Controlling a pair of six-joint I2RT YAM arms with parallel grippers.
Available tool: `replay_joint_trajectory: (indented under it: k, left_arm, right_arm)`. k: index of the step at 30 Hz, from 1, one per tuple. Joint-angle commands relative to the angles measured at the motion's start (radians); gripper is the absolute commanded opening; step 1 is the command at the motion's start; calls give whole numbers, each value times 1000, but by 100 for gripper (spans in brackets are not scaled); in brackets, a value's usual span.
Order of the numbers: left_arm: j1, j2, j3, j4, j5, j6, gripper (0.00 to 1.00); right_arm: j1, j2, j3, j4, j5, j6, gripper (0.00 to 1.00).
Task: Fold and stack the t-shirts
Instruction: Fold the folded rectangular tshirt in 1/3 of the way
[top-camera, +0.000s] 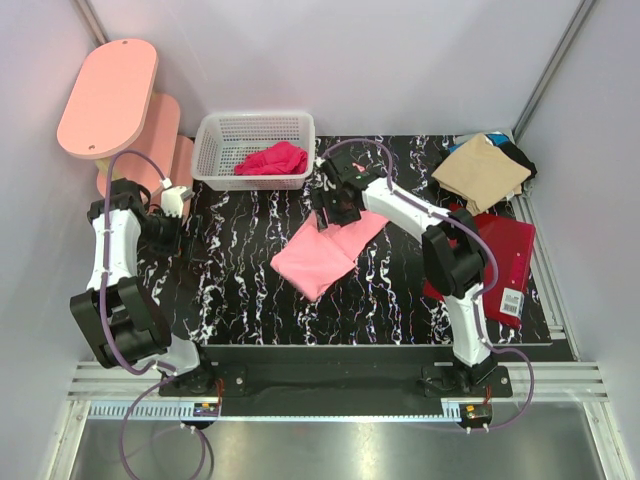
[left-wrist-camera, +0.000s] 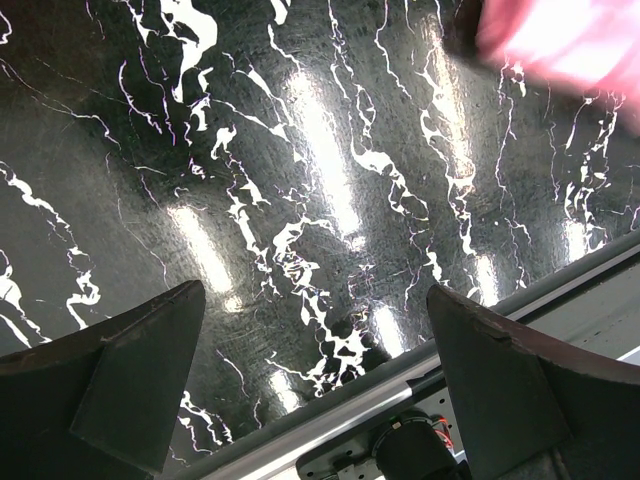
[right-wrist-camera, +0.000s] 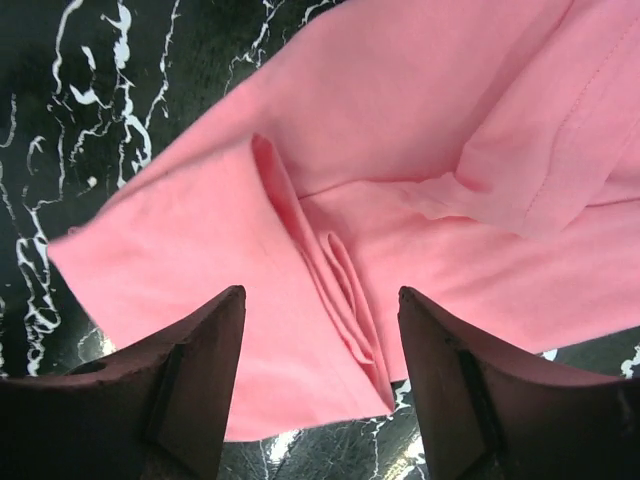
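A light salmon-pink t-shirt (top-camera: 325, 252) lies partly folded on the black marbled table, a sleeve turned over its top. My right gripper (top-camera: 323, 217) hovers over the shirt's far edge. In the right wrist view it (right-wrist-camera: 320, 295) is open, with a raised crease of the pink cloth (right-wrist-camera: 340, 270) below the gap and nothing gripped. My left gripper (top-camera: 165, 230) stands open at the table's left side over bare table (left-wrist-camera: 315, 295), holding nothing. A tan t-shirt (top-camera: 483, 170) lies on a black one (top-camera: 522, 157) at the back right. A dark red t-shirt (top-camera: 505, 250) with a white tag (top-camera: 511, 303) lies at the right edge.
A white basket (top-camera: 215, 150) at the back holds a crumpled magenta-red garment (top-camera: 272, 160). A pink stool (top-camera: 110, 95) stands at the back left. The table's near edge and a metal rail (left-wrist-camera: 330, 405) show under the left gripper.
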Motion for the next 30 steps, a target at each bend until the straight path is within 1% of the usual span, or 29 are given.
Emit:
replay_joint_trajectory:
  k: [1, 3, 5, 8, 10, 13, 15, 22, 30]
  left_arm:
    - [5, -18, 37, -8, -17, 17, 99]
    - [5, -16, 37, -8, -20, 19, 99]
    - [6, -12, 37, -8, -12, 17, 99]
    - [5, -2, 37, -7, 0, 13, 99]
    - [5, 1, 39, -7, 5, 10, 99]
    - [5, -5, 37, -8, 3, 11, 99]
    - [5, -16, 34, -7, -11, 16, 99]
    - [5, -24, 13, -7, -26, 33, 99]
    - [5, -19, 34, -8, -23, 25, 99]
  right_arm:
    - [2, -3, 27, 40, -144, 37, 68]
    - [11, -24, 0, 60, -166, 55, 67]
    - [39, -53, -37, 86, -155, 54, 67]
    - [94, -78, -52, 87, -114, 34, 68]
    - [109, -76, -57, 83, -59, 9, 69]
    - [80, -53, -63, 80, -36, 14, 68]
    - [47, -40, -66, 81, -45, 15, 68]
    - [-4, -35, -48, 83, -50, -3, 68]
    - [-24, 8, -57, 89, -123, 12, 67]
